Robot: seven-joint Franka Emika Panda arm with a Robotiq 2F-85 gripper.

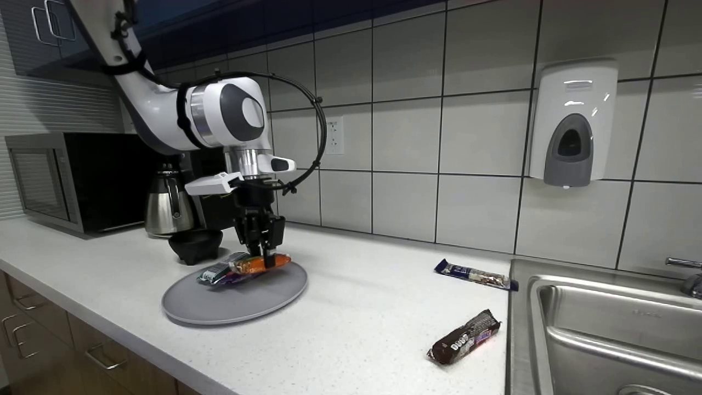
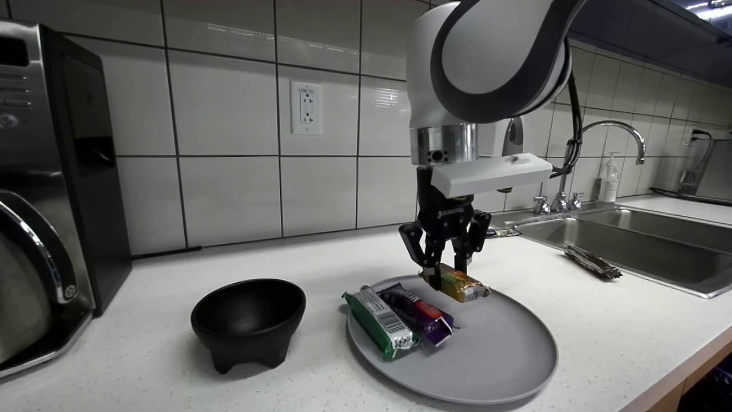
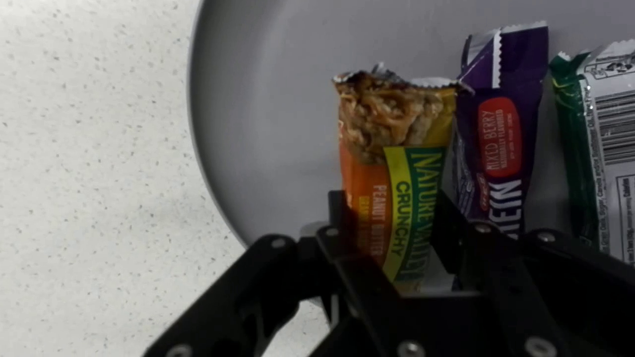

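My gripper [image 2: 449,271] points straight down over a grey round plate [image 2: 486,366], its fingers closed about the sides of an orange-and-green granola bar [image 3: 397,134]. One black finger [image 2: 434,278] covers part of the wrapper. In the wrist view the bar's far end sticks out beyond the fingertips. It looks slightly raised above the plate; whether its underside touches cannot be made out. Beside it on the plate lies a purple bar [image 3: 501,134], close to one finger. Past that is a green-and-white bar [image 2: 382,320], lying against the purple one near the rim.
A black footed bowl [image 2: 246,320] stands on the counter beside the plate. A brown-wrapped bar [image 1: 465,337] and a blue-wrapped bar [image 1: 476,275] lie near the metal sink [image 1: 630,351]. The tiled wall [image 1: 406,203] runs behind, with a steel jug [image 1: 167,206] and microwave [image 1: 77,181].
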